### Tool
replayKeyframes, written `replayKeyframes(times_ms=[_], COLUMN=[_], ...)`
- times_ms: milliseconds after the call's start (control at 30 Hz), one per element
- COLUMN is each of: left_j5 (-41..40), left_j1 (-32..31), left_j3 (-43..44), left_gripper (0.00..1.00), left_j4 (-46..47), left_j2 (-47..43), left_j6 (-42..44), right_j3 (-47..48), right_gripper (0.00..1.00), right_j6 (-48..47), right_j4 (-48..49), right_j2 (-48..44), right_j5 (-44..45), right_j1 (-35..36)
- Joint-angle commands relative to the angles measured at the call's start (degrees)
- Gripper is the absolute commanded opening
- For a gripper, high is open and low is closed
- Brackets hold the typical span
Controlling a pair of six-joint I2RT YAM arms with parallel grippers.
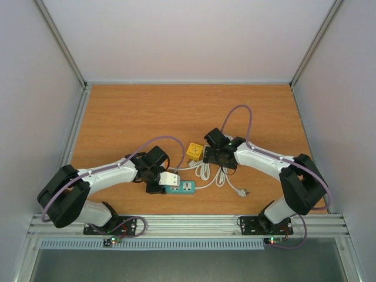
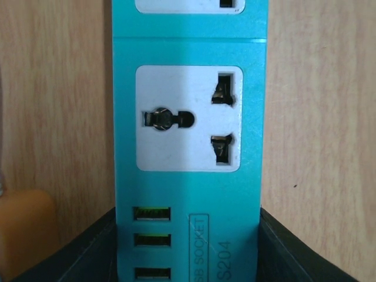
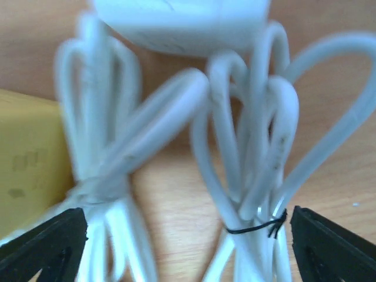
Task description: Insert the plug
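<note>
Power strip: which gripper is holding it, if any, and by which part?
The left gripper clamps the teal power strip by its sides at the USB-port end. The right gripper holds nothing.

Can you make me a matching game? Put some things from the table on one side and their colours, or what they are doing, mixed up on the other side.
Things:
1. power strip
2. block beside the cables
3. cables
4. right gripper

Colour or state:
A. white
B. open
C. teal
D. yellow

Pairs: 1-C, 2-D, 3-A, 4-B
</note>
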Motion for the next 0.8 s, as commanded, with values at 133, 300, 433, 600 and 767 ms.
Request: replayKeyframes(times_ms=[133,300,433,600,767], left_j5=[5.26,5.23,5.07,4.21,3.93], left_j1=[-2.2,-1.84,-1.59,-0.94,0.57], left_j3=[-1.7,1.46,8.01,15.63,18.31], left_gripper=[0.36,0.87,1.0,1.0,1.0], left_j4=[-7.1,-10.55,-15.78,-16.01,-5.48], left_j2=[2.25,-3.32,-7.05,-10.25,-6.44], left_j6=[4.09,3.49,2.86,2.67,7.22], right_j3=[7.95,5.0,4.1,4.28,2.36], right_gripper=[0.99,0.98,0.99,0.98,0.99], right_j6=[-4.26,-5.3,-4.26,-4.38,-4.29], right_j4=[2.02,14.46,19.7,22.87,25.08], right_j2=[-8.36,-10.41,-11.98,-12.76,-15.56], right_j5=[-3.41,-1.93,2.06,2.76,5.15], right_j1=[0.45,0.49,0.23,0.26,0.21])
